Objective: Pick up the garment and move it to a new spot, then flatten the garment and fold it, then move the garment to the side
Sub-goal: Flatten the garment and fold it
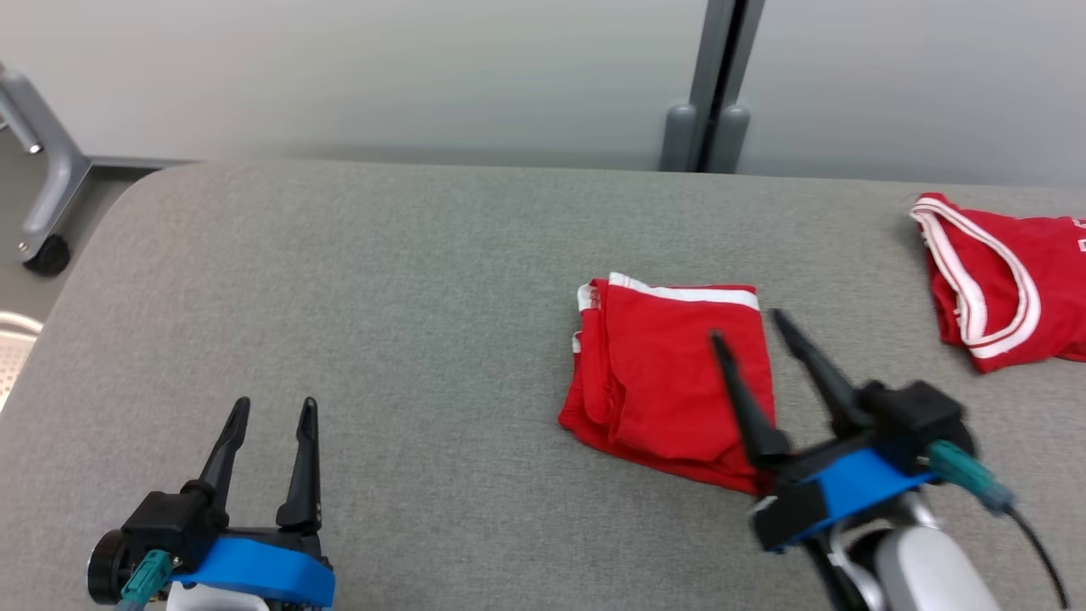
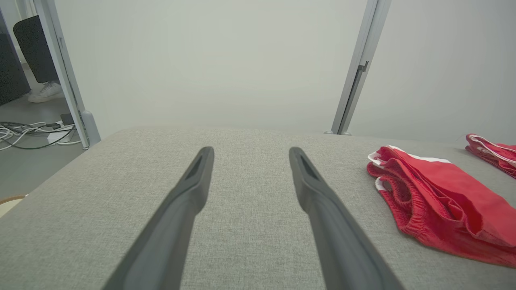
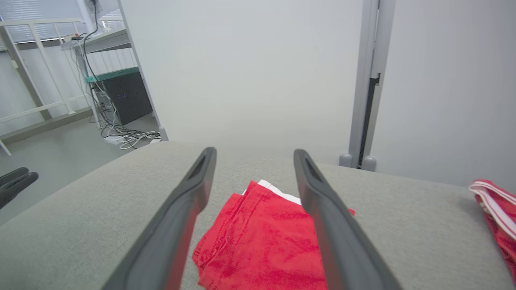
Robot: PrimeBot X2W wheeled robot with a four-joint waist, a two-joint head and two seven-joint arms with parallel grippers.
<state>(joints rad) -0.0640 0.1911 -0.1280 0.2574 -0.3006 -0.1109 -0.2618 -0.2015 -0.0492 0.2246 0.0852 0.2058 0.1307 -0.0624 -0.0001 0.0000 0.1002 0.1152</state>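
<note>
A red garment [image 1: 666,378] with white trim lies folded into a rough square on the grey padded table [image 1: 382,280], right of centre. It shows at the right in the left wrist view [image 2: 439,205]. My right gripper [image 1: 747,327] hovers over the garment's right edge, open, nothing between its fingers; in the right wrist view the red garment [image 3: 258,237] lies between and below them. My left gripper [image 1: 271,406] stands open at the lower left over bare table, well away from the garment.
A second red garment [image 1: 1001,280] with white trim lies at the table's far right edge. A grey post [image 1: 713,85] stands behind the table against the pale wall. A wheeled frame leg [image 1: 42,195] stands off the table's left corner.
</note>
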